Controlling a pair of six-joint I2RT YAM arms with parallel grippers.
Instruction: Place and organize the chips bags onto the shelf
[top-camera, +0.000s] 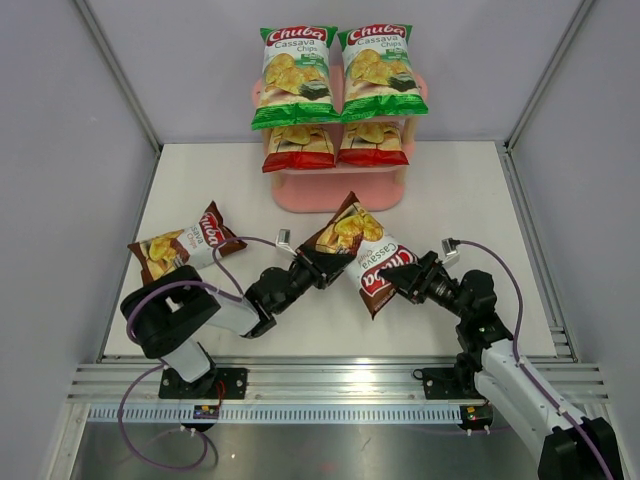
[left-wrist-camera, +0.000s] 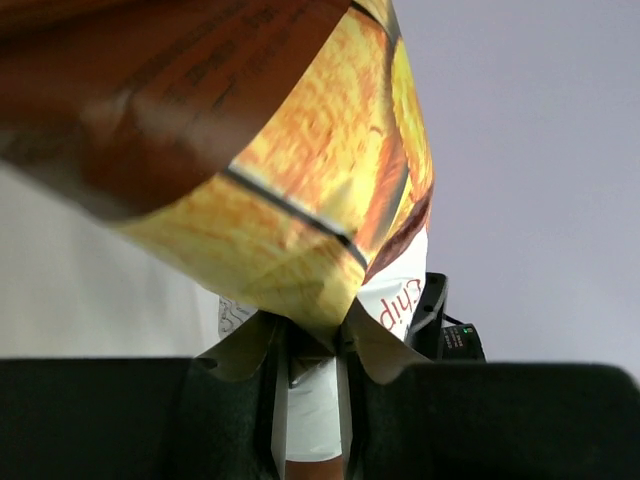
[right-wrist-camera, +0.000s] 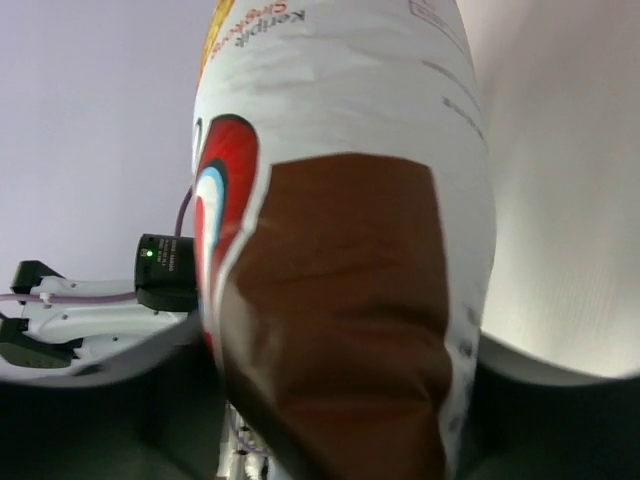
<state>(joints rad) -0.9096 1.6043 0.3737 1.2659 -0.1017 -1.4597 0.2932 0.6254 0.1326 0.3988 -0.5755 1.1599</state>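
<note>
At far left I see one dark brown bag (top-camera: 183, 246) lying flat on the tabletop (top-camera: 450, 200), its logo tilted. My left end effector (top-camera: 318, 268) is pinched nearly closed on the crimped edge of the second brown bag (top-camera: 365, 250), which is glossy with yellow chips pictured and held up at centre. The right end effector (top-camera: 400, 278) clamps the bag's other end, its jaws spread around the body. Behind, the pink shelf (top-camera: 338, 195) carries two green bags (top-camera: 293, 75) (top-camera: 381, 70) on top, with two red bags (top-camera: 298, 147) (top-camera: 373, 145) beneath.
</note>
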